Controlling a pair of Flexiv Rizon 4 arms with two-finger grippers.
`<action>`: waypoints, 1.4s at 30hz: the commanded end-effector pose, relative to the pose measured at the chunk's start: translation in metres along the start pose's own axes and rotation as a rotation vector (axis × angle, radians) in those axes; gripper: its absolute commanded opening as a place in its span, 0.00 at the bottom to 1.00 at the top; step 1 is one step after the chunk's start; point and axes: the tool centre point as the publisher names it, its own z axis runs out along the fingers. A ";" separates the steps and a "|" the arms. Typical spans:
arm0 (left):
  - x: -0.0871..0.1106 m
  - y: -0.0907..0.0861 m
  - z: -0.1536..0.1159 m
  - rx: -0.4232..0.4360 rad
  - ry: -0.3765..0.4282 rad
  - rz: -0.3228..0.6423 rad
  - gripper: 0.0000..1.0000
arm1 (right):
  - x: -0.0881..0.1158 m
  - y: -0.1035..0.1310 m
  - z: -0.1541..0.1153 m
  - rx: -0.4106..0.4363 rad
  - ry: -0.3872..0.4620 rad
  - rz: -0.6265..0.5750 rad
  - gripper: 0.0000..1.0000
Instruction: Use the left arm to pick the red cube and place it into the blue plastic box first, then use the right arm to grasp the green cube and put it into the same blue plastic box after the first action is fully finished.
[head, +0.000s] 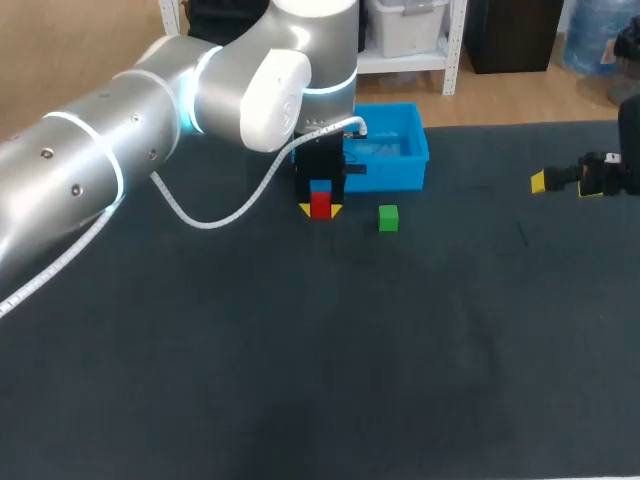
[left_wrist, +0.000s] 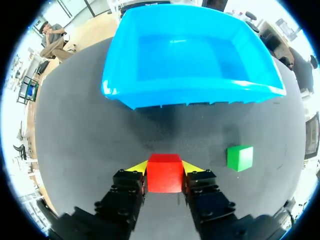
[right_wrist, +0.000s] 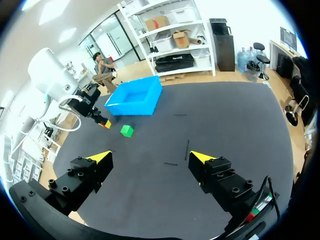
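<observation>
At the box's near wall: the left hand (head: 321, 210) (left_wrist: 165, 167) is pointing down at the worktop (head: 300, 380), just in front of the blue box (head: 410, 165) (left_wrist: 190, 95).
Left arm: it is coming in from the left side and reaching past the middle, its wrist bending downward; a white cable (head: 215, 218) is looping from its forearm to the hand.
Left hand's grip: both fingers are pressing on the red cube (head: 320, 203) (left_wrist: 164, 175) from two sides, pinching it, with the yellow tips showing at its lower corners.
Red cube: it is sitting between the fingers, just short of the box; whether it is resting on the worktop or hanging just above it is hard to tell.
Green cube (head: 388, 218) (left_wrist: 240, 157) (right_wrist: 127, 131): it is lying on the worktop near the red cube, on the side toward the right arm, apart from both the left hand and the box.
Box: it is standing open-topped; in the head view the left arm is covering its far left corner.
Right hand (head: 562, 183) (right_wrist: 150, 157): it is hovering over the right part of the worktop, well apart from both cubes, its fingers spreading wide and gripping nothing.
Right arm: the head view's edge is cutting it off, so little beyond the hand is showing.
From the right wrist: the box (right_wrist: 127, 107) and left hand are showing small and far, and the red cube there is too small to make out clearly.
</observation>
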 end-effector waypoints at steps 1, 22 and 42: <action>0.005 0.004 -0.007 0.003 -0.011 0.003 0.00 | 0.000 0.000 0.000 0.001 0.000 -0.001 1.00; -0.005 0.010 -0.057 0.065 -0.071 0.013 0.00 | 0.000 0.000 0.000 0.001 0.000 -0.001 1.00; -0.026 0.012 -0.102 0.136 -0.173 0.037 0.00 | 0.000 0.000 0.000 0.001 0.000 -0.001 1.00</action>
